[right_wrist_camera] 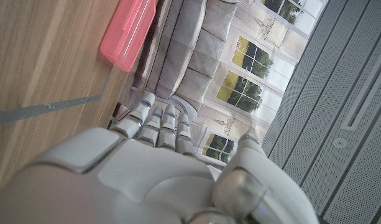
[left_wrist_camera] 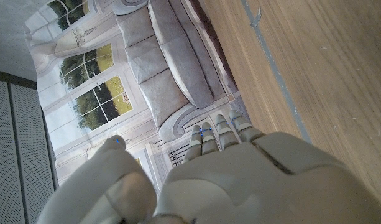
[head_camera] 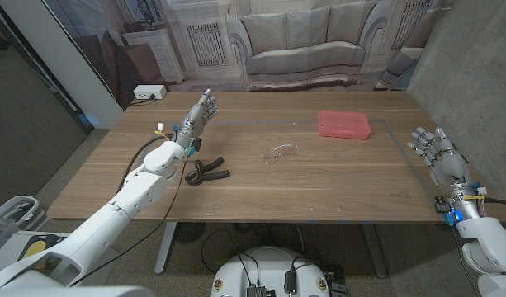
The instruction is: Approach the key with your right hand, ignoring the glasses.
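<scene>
Head view, tiny key (head_camera: 293,123), axis unreadable, right hand (head_camera: 435,149) well apart.

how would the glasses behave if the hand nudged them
The glasses look thin and clear, so probably light; a nudge would likely slide them across the smooth wooden table rather than tip them. The slim frame looks fragile, so a hard press might bend or crack it. They lie low on the wood, which could make them awkward to pinch up.
</scene>
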Controlling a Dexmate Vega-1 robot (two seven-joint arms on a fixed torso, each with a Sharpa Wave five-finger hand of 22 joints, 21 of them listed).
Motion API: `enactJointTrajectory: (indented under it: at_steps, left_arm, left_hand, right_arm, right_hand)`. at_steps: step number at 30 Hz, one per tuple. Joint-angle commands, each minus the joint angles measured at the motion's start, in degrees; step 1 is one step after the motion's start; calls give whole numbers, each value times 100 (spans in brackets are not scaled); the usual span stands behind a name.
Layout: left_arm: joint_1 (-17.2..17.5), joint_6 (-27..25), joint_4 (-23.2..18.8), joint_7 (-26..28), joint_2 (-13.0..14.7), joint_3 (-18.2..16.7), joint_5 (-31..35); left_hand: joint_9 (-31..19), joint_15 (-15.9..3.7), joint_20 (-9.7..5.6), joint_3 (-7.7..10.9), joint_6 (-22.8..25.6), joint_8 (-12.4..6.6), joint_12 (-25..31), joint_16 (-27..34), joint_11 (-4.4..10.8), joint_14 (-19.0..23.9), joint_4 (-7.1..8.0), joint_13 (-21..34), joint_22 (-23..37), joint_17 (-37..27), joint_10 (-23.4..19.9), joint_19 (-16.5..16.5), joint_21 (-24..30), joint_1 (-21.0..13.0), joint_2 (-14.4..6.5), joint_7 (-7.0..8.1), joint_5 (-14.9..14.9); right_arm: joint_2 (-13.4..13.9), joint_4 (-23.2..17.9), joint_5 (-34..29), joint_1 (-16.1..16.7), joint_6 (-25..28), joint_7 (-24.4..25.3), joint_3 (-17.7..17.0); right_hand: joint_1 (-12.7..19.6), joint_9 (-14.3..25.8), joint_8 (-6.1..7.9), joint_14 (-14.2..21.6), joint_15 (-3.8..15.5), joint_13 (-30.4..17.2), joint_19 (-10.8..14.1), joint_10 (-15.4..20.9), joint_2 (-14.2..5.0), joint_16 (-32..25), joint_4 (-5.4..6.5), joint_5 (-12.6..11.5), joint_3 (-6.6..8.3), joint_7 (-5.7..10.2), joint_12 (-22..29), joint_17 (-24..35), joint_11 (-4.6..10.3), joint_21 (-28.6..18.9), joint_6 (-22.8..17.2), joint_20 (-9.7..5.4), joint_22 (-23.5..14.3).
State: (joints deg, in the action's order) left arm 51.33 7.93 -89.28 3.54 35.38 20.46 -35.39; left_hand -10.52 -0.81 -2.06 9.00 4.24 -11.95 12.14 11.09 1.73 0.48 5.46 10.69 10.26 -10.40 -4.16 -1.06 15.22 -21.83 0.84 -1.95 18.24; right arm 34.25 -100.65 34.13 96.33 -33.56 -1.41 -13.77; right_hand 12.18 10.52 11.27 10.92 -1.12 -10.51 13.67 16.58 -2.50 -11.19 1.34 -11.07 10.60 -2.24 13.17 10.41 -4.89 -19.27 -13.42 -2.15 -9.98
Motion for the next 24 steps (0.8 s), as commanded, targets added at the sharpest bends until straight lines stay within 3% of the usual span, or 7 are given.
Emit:
enactJointTrajectory:
  at_steps: [1,8,21,24]
  left_arm:
    - [-115,-106,60,1,-41,86,35]
    - [-266,-147,229,-147,-101,134,-28]
    - [-294,-172,164,-126,-60,114,-12]
    - [-278,-144,140,-152,-61,96,-45]
  left_hand:
    - [-26,6,-162,-39,44,-7,-11,6,3,58,0,11,17,-20,-46,19,-31,-19,-37,0,-18]
    - [-26,8,-161,-48,49,-2,-18,3,-21,57,-1,11,18,-20,-41,16,-44,-20,-40,1,-21]
    - [-26,8,-156,-61,49,6,-21,-1,-14,59,-2,11,19,-20,-49,24,-59,-22,-46,6,-24]
    - [-26,0,-155,-64,48,9,-21,-2,-22,59,-2,11,19,-21,-54,25,-64,-23,-47,5,-25]
  right_arm:
    - [-14,-35,-100,177,108,20,-73]
    - [-46,-39,-143,230,92,15,-88]
    - [-182,-8,-411,268,-70,139,-38]
    - [-214,-13,-927,272,-28,455,-66]
  right_hand:
    - [-23,24,35,41,-4,-24,54,29,18,9,-32,-40,0,32,33,13,11,8,-51,3,-34]
    - [-26,25,42,54,1,-24,63,42,27,9,-38,-41,-9,46,32,12,17,23,-83,3,-34]
    - [-35,26,39,70,7,-25,74,69,41,10,-47,-45,-23,69,32,12,68,53,-101,11,-35]
    - [-37,26,40,85,19,-25,88,82,46,7,-50,-46,-28,90,34,11,79,57,-112,8,-35]
